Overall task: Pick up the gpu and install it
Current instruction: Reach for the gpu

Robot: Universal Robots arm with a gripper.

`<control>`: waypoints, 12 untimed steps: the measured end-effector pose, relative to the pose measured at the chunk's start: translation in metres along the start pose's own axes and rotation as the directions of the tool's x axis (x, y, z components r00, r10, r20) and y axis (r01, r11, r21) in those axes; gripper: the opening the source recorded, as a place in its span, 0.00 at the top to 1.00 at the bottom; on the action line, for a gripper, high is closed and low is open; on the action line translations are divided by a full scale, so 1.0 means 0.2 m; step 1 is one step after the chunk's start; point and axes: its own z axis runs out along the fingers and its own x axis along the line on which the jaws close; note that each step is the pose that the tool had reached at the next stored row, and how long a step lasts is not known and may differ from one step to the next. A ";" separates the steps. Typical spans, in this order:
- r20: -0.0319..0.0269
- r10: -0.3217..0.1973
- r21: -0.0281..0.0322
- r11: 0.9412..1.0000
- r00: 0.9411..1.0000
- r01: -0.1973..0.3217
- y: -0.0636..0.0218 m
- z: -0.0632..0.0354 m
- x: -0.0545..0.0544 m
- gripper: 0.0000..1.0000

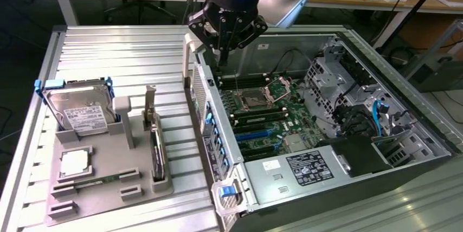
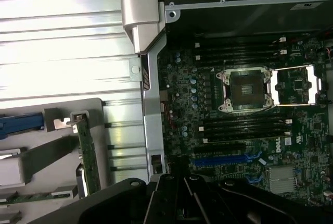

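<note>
1. Grey holder tray [image 1: 101, 202] is lying on the slatted metal table [image 1: 108, 53], nearest the exterior camera; a slim green RAM stick [image 1: 94, 181] is lying flat in it.
2. The gpu [image 1: 155, 148] is standing on edge in the tray's slot, on the side facing the case, with nothing touching it.
3. Hard drive [image 1: 79, 114] is leaning in the tray's rear cradle.
4. Open computer case [image 1: 405, 150] is lying just beside the tray, at the exterior view's right, exposing its motherboard [image 1: 268, 113].
5. End effector [image 1: 221, 64] is hovering over the case's far corner, fingers pressed together, gripping nothing, well apart from the gpu.
</note>
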 end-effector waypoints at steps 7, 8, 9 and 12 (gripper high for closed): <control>0.000 0.000 0.000 1.000 1.000 0.000 -0.002 0.002 0.03 0.89; 0.000 0.000 0.000 1.000 1.000 0.000 -0.003 0.002 0.03 0.89; 0.000 0.000 0.000 1.000 1.000 0.000 -0.004 0.002 0.04 0.89; 0.000 0.000 0.000 1.000 1.000 0.000 -0.006 0.002 0.05 0.89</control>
